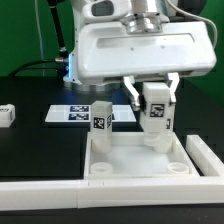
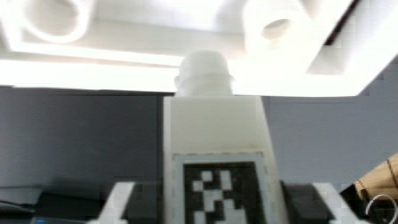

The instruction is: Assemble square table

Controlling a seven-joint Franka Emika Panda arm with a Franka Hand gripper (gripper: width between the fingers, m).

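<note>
The fingers (image 1: 132, 93), partly closed, grip a small white tagged plastic leg block (image 1: 155, 112) upright over the far corner, on the exterior view's right, of the large white square tray-like tabletop (image 1: 140, 165). A second leg block (image 1: 102, 118) stands in the other far corner, seemingly fitted. A third leg block (image 1: 8, 114) waits on the black worktop (image 1: 40, 150), so I judge the assembly under halfway.

Upright leg (image 1: 101, 121) and second leg (image 1: 155, 112) at tabletop (image 1: 140, 168) corners

Bright, even light; both views soft and low-res.
We see the table top (image 2: 143, 65) blown out to glare in the wrist view; leg (image 2: 214, 130) tag legible, background dim and blurred.
</note>
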